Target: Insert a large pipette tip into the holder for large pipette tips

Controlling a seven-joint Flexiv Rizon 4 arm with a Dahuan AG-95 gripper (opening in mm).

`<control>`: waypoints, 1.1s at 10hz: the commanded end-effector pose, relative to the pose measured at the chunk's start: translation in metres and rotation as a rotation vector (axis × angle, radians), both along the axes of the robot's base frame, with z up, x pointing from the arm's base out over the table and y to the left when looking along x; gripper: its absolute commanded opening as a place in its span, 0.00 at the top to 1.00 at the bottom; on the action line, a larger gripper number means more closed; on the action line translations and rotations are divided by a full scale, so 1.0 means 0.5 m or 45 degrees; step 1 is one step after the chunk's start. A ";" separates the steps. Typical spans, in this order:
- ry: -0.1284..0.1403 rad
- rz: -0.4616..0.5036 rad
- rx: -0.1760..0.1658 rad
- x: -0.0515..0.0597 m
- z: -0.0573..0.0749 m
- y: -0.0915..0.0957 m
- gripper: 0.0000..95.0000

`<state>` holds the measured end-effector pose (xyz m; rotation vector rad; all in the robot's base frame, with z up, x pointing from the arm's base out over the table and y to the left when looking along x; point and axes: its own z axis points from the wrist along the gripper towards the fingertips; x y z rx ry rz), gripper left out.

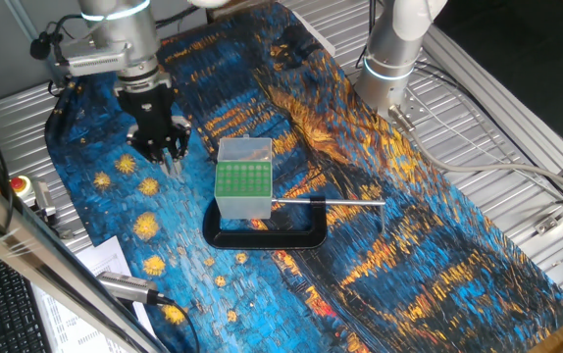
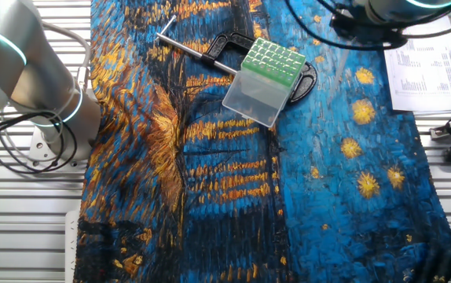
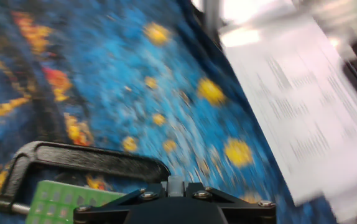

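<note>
The counter [image 1: 438, 245] is covered by a blue and orange painted cloth [image 2: 210, 181] that spans most of each fixed view. The arm hangs over the cloth's blue part, its gripper [image 1: 172, 157] above the cloth and just beside the holder for large pipette tips [image 1: 243, 179], not touching it. The holder, a frosted box with a green perforated top plate, stands inside the black C-shaped clamp [image 1: 267, 235], whose metal rod [image 1: 326, 202] runs out from the box's side. A printed paper sheet [image 2: 430, 67] lies at the cloth's edge.

The fingers [image 1: 177, 160] sit close together around the large pipette tip [image 2: 340, 63], which hangs point down from them as a thin pale sliver over the blue cloth, clear of the holder. The other fixed view shows it faintly; the hand view is motion-blurred and shows only a pale stub [image 3: 175, 184] at the gripper's middle, with the green plate [image 3: 60, 200] and clamp at lower left.
</note>
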<state>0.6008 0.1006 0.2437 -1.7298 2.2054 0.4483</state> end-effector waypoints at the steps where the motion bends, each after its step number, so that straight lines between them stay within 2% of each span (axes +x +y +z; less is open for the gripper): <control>1: -0.073 0.182 0.151 -0.024 0.036 0.052 1.00; 3: -0.100 0.270 0.188 -0.027 0.039 0.093 1.00; 4: -0.110 0.283 0.235 -0.037 0.045 0.116 1.00; 5: -0.130 0.308 0.254 -0.049 0.053 0.129 1.00; 7: -0.140 0.359 0.254 -0.049 0.053 0.129 1.00; 8: -0.156 0.454 0.256 -0.049 0.053 0.129 1.00; 9: -0.169 0.511 0.275 -0.049 0.053 0.129 1.00; 11: -0.183 0.580 0.362 -0.049 0.053 0.129 1.00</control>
